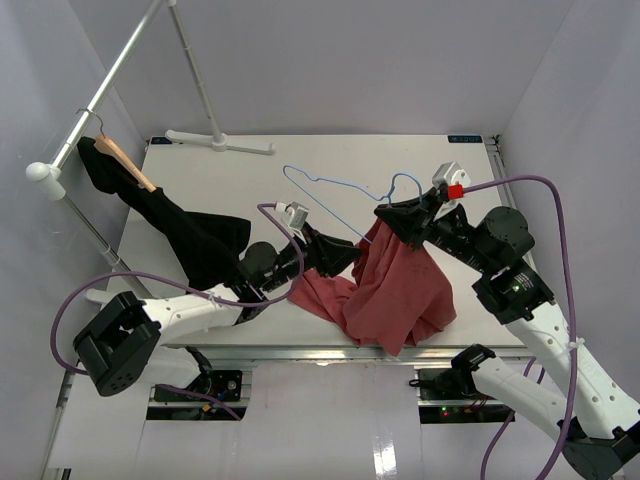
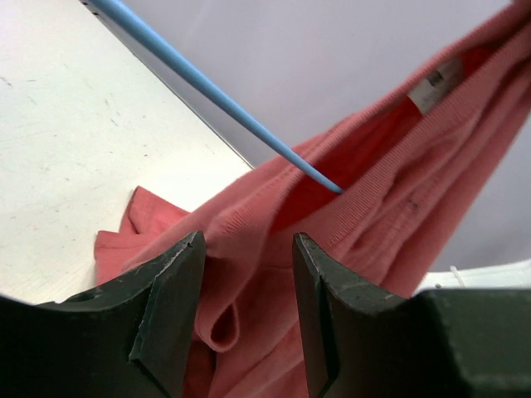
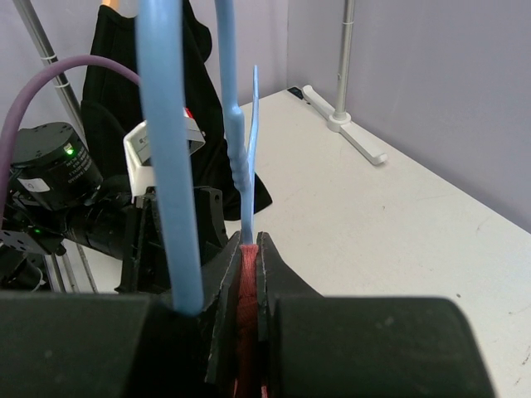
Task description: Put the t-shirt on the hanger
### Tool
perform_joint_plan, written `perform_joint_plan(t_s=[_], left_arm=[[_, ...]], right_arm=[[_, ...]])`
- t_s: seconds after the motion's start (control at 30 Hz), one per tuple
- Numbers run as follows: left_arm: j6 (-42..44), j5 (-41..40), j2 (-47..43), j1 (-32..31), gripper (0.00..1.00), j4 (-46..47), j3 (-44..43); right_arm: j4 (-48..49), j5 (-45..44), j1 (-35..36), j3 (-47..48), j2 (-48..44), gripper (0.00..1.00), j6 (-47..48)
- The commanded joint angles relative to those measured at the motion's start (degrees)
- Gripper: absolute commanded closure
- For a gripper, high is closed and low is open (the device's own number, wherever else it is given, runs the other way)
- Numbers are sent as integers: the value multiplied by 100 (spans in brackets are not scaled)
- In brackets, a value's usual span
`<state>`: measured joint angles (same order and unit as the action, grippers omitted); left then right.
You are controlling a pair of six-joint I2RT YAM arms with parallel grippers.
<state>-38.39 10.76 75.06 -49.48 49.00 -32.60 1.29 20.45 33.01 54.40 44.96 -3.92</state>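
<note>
The t-shirt (image 1: pixel 395 290) is bunched on the near-right side of the hanger (image 1: pixel 320 205). Its top is lifted to the hanger's level and the rest is slumped on the table (image 1: pixel 200 170) below.

The R gripper (image 1: pixel 392 215) is pressed together on a fold of the red cloth, close by the hanger's hook end. In its wrist view the blue wire is seen rising right out of that pinch. Wire and cloth are prob. clamped together, but that can't be confirmed.

The L gripper (image 1: pixel 345 255) is spread, w/ a loose fold of shirt lying in the gap. No squeeze on the cloth is seen.

Key relation: one hanger arm is threaded into the collar (image 2: pixel 365 157). In the L wrist view the wire is seen coming down from upper left and vanishing under the ribbed edge, just beyond the L fingertips (image 2: pixel 178 274).

The hanger's long axis is laid diagonally, from its bare far-left corner to the end buried in the shirt. The hook is pointed toward the R gripper. The neck opening is turned toward the bare corner, w/ the label (image 2: pixel 431 87) on the rim farthest from the jaws.

The L arm is judged nearer to the hanger's buried end, so the next pull would likely be made by it. Cloth would be drawn along the wire toward the bare corner. Since the wire is thin, a slip out of the neck is the likely risk.
</note>
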Motion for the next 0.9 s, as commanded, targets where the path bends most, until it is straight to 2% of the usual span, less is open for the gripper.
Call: perform_joint_plan(t_s=[0.0, 0.27, 0.37, 0.43, 0.47, 0.53, 0.6, 0.73, 0.87], left_arm=[[72, -355, 154, -44, 43, -360, -300], [86, -618, 351, -140, 47, -654, -519], [99, -636, 360, -149, 66, -719, -556], [66, -751, 347, -147, 94, -1042, -700], [59, -886, 298, -138, 100, -1388, -830], [51, -1543, 47, -97, 100, -2096, -1009], [-5, -1650, -194, 186, 100, -2599, -1138], [-320, -1020, -423, 1234, 100, -3449, -1445], [-268, -477, -387, 2093, 100, -4148, -2070]], right_arm=[[473, -90, 7, -50, -133, 92, 19], [504, -76, 3, -140, -154, 92, 41], [495, -85, 3, -162, -154, 92, 45], [437, -113, 3, -164, -166, 92, 66], [349, -155, 3, -155, -177, 92, 99], [146, -390, 3, -114, -250, 92, 293], [-352, -716, 3, 36, -371, 92, 675], [-879, -957, -5, 190, -818, 92, 1187], [-1304, -1015, -6, 289, -977, 92, 1345]])
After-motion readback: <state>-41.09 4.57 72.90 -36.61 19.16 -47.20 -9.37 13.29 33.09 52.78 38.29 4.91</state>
